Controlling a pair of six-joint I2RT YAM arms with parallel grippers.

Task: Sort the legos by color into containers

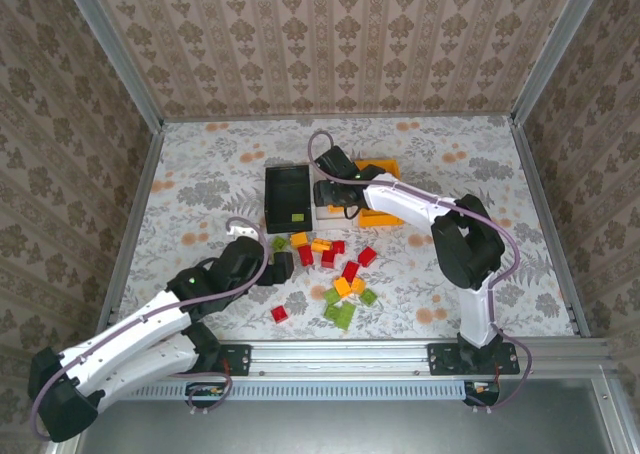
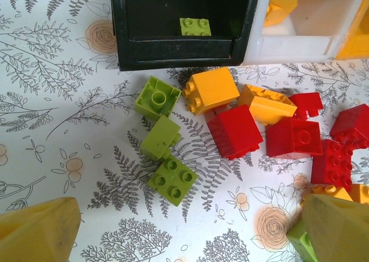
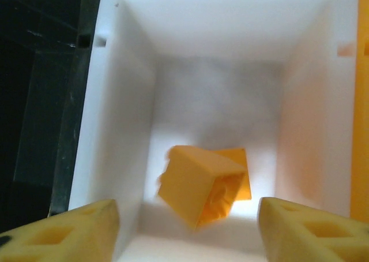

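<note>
The floral table [image 1: 200, 184] carries both arms at its near edge. The left arm [image 1: 140, 339] reaches toward the middle, and the right arm [image 1: 470, 254] bends back over the bins. The 3 bins stand joined in a row: the black bin [image 1: 288, 189] on the left, the white bin [image 3: 219, 37] in the middle and the orange bin [image 1: 388, 166] on the right. The right gripper [image 3: 187, 233] hangs above the white bin with its fingers [image 3: 63, 233] partly open. The left gripper [image 2: 184, 239] hovers low over the table on the near side of the black bin, and its fingers [image 2: 34, 233] are wide apart and grip no brick. The legos [image 1: 335, 269] lie loose on the table between the bins and the arm bases, with red, orange-yellow and lime mixed together. In the left wrist view, 3 lime bricks [image 2: 160, 136] lie close together just in front of the black bin. To their right are 2 orange-yellow bricks [image 2: 212, 89] and a cluster of red bricks [image 2: 234, 131]. 1 lime brick [image 2: 195, 26] lies flat inside the black bin. Inside the white bin an orange-yellow brick [image 3: 199, 190] sits tilted and blurred against a second orange-yellow piece [image 3: 237, 161]. I cannot tell whether it rests on the bin floor.
</note>
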